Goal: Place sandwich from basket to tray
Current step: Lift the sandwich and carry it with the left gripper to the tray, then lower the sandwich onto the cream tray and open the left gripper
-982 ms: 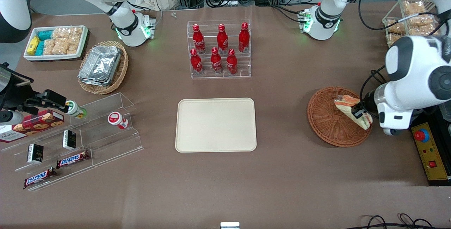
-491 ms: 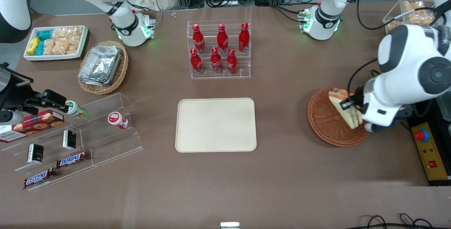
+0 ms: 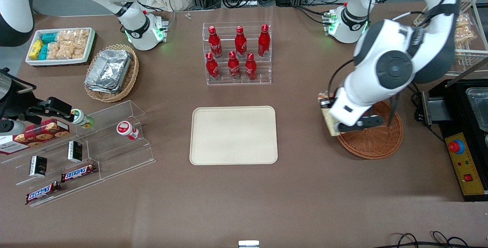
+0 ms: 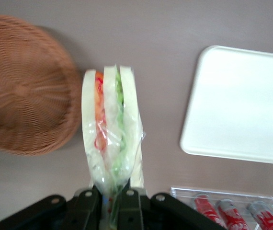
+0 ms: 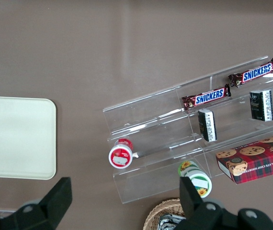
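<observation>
The left arm's gripper (image 4: 111, 201) is shut on the narrow end of the clear-wrapped sandwich (image 4: 110, 139), a white-bread wedge with orange, red and green layers. In the front view the gripper (image 3: 325, 103) holds the sandwich (image 3: 328, 123) in the air over the table, at the rim of the round reddish-brown basket (image 3: 375, 141) on its tray side. The arm's wrist hides most of the sandwich there. The basket (image 4: 21, 96) holds nothing. The cream tray (image 3: 233, 135) lies flat and bare in the middle of the table, a short gap from the sandwich; it also shows as tray (image 4: 242, 105) and tray (image 5: 17, 136).
A clear rack of red bottles (image 3: 238, 53) stands farther from the front camera than the tray. Toward the parked arm's end are a stepped clear display of snacks (image 3: 84, 145), a tan oval wicker basket with foil containers (image 3: 112, 72) and a white bin (image 3: 61, 45). A control box (image 3: 463, 164) sits beside the basket.
The gripper has lifted the sandwich out of the basket and carried it across the basket's rim toward the tray.
</observation>
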Robot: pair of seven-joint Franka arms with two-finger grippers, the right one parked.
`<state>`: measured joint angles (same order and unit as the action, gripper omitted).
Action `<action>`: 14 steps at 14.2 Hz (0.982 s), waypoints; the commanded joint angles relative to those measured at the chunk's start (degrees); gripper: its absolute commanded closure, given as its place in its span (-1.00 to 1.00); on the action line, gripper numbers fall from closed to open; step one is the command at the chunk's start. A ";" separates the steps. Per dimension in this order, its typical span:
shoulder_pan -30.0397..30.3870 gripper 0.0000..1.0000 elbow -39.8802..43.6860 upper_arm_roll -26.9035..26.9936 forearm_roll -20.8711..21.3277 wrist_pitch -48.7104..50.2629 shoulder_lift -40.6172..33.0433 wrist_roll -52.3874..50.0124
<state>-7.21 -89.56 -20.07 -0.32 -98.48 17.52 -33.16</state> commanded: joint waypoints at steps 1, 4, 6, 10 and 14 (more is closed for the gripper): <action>-5.07 1.00 2.20 -0.59 0.14 -5.65 4.96 0.02; -8.60 1.00 2.37 -0.50 0.14 -12.33 9.44 -0.16; -10.88 1.00 2.37 -0.50 1.02 -16.64 12.00 -0.07; -12.03 1.00 2.28 -0.50 3.31 -22.44 17.88 0.19; -13.70 1.00 2.20 -0.50 5.15 -25.45 20.79 -0.16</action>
<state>-19.54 -89.41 -20.91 3.45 -123.92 37.01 -32.95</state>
